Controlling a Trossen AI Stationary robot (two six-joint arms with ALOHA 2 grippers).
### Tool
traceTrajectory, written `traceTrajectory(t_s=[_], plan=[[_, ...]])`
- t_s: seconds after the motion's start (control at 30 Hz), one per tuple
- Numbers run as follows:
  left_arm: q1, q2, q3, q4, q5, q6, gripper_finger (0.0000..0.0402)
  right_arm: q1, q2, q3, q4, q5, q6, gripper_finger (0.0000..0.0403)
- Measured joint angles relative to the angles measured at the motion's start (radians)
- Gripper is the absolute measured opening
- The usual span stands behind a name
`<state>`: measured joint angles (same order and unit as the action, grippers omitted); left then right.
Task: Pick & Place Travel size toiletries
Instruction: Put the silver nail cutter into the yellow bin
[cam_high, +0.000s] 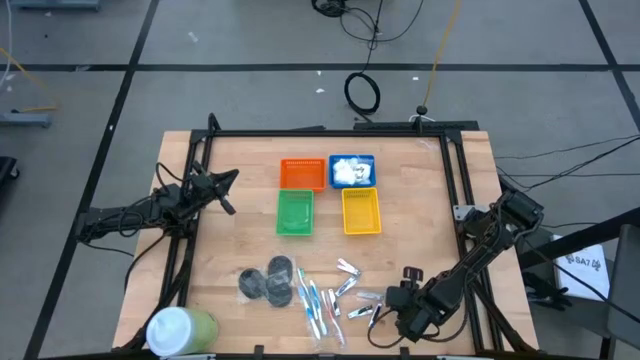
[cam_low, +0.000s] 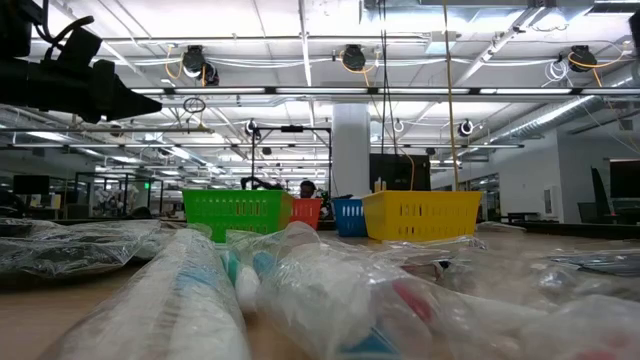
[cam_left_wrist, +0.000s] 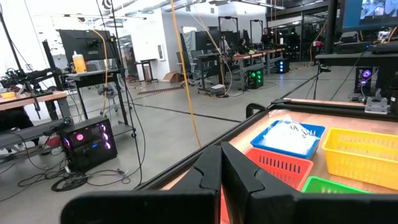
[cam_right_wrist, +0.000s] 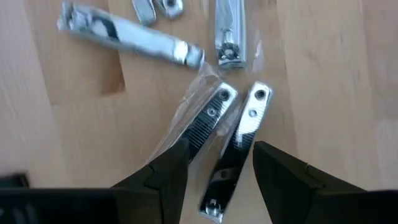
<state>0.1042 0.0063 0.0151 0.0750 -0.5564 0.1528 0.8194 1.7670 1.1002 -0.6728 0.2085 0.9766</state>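
Several silver clippers (cam_high: 352, 290) lie on the wooden table near its front edge; some are in clear wrap. Beside them lie slim toothbrushes (cam_high: 315, 305) and dark grey discs (cam_high: 268, 282). White packets (cam_high: 351, 170) lie in the blue basket. My right gripper (cam_high: 400, 295) is open over the clippers. In the right wrist view (cam_right_wrist: 214, 177) its fingers stand on either side of two clippers (cam_right_wrist: 239, 146) and touch neither. My left gripper (cam_high: 229, 181) is shut and empty, held up at the table's left side, and its fingers also show in its own wrist view (cam_left_wrist: 222, 175).
Orange (cam_high: 302, 173), blue (cam_high: 371, 160), green (cam_high: 294, 211) and yellow (cam_high: 361, 211) baskets stand at the table's middle. A big white-and-green tub (cam_high: 180, 328) lies at the front left corner. A dark frame (cam_high: 330, 131) runs round the table.
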Motion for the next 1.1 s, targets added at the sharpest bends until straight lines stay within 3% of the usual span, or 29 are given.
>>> traceTrajectory(t_s=[0.2, 0.47, 0.87, 1.1], plan=[[0.0, 0.0, 0.0, 0.0, 0.0, 0.0, 0.0001, -0.048, 0.004, -0.002, 0.1, 0.001, -0.115, 0.0169], [0.0, 0.0, 0.0, 0.0, 0.001, 0.0, 0.0001, -0.091, -0.025, -0.004, 0.045, -0.005, -0.133, 0.0169], [0.0, 0.0, 0.0, 0.0, 0.0, 0.0, 0.0001, -0.093, -0.083, -0.012, 0.016, -0.002, -0.044, 0.0169], [0.0, 0.0, 0.0, 0.0, 0.0, 0.0, 0.0001, -0.094, -0.084, -0.153, 0.16, -0.059, 0.007, 0.0169]])
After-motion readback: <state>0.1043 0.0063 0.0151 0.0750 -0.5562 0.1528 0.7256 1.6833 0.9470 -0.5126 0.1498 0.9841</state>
